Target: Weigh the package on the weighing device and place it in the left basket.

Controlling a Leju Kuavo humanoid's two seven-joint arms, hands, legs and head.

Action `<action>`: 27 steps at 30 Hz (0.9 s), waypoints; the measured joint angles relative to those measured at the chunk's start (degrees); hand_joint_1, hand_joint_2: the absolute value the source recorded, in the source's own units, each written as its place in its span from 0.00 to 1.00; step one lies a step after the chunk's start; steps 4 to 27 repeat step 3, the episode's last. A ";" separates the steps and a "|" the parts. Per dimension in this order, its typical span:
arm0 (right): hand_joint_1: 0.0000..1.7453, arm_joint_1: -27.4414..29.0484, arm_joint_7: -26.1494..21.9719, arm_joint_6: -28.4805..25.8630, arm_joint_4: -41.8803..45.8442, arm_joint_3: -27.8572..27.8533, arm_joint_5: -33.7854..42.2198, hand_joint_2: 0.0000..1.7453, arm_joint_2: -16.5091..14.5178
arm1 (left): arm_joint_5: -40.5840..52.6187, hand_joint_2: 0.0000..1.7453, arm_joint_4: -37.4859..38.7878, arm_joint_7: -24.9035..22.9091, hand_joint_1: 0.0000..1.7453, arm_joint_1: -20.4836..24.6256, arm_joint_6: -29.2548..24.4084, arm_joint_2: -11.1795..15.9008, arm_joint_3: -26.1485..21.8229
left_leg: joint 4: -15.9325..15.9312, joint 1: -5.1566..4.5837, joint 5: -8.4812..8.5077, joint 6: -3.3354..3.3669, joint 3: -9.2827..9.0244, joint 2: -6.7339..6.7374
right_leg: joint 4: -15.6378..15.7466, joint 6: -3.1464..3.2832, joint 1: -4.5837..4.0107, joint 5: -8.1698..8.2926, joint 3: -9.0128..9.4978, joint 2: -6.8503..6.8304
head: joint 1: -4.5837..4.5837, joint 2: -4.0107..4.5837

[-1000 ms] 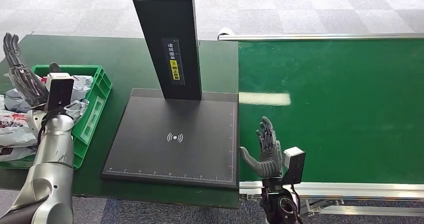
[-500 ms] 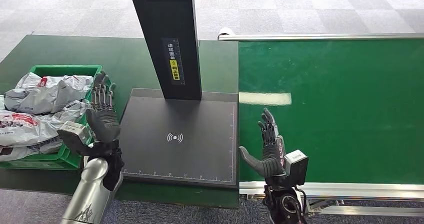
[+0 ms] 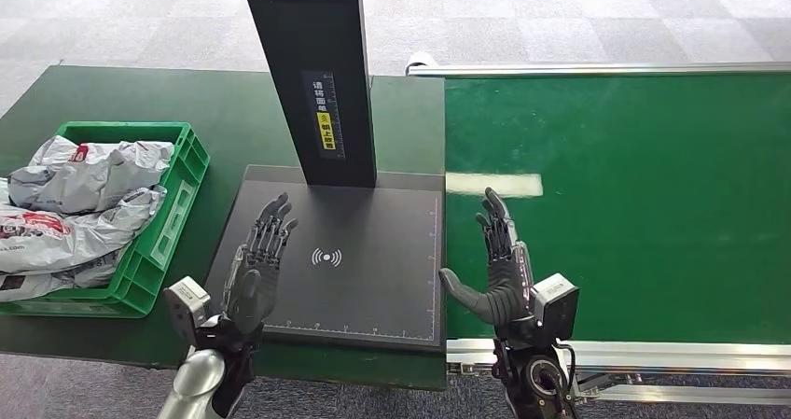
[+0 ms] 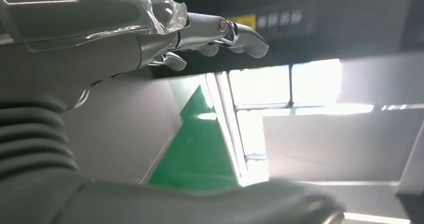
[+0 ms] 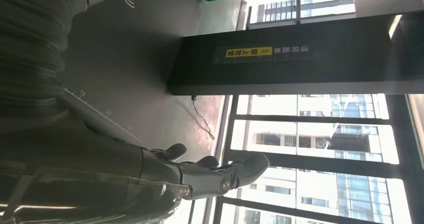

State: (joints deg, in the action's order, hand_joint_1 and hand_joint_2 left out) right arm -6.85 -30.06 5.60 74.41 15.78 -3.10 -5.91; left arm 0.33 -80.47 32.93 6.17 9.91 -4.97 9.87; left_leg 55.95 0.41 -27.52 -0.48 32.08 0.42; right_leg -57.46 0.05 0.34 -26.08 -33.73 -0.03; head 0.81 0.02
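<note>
Both hands hold nothing: the left hand (image 3: 254, 274) hovers with fingers spread over the weighing plate (image 3: 373, 251), and the right hand (image 3: 499, 274) is splayed beside the plate's edge. Outward from the left hand, grey packages (image 3: 84, 181) fill the green basket (image 3: 187, 172). The plate is bare, so this cycle looks done.
</note>
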 joint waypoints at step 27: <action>0.00 0.03 0.50 0.34 0.02 -0.01 0.29 1.00 -0.31 | 1.15 1.00 0.02 -1.13 0.00 -0.95 1.20 -0.45 0.22 | 0.00 0.00 0.00 0.00 0.01 0.00 | 0.00 -0.01 0.00 0.00 0.00 0.00 | 0.00 0.00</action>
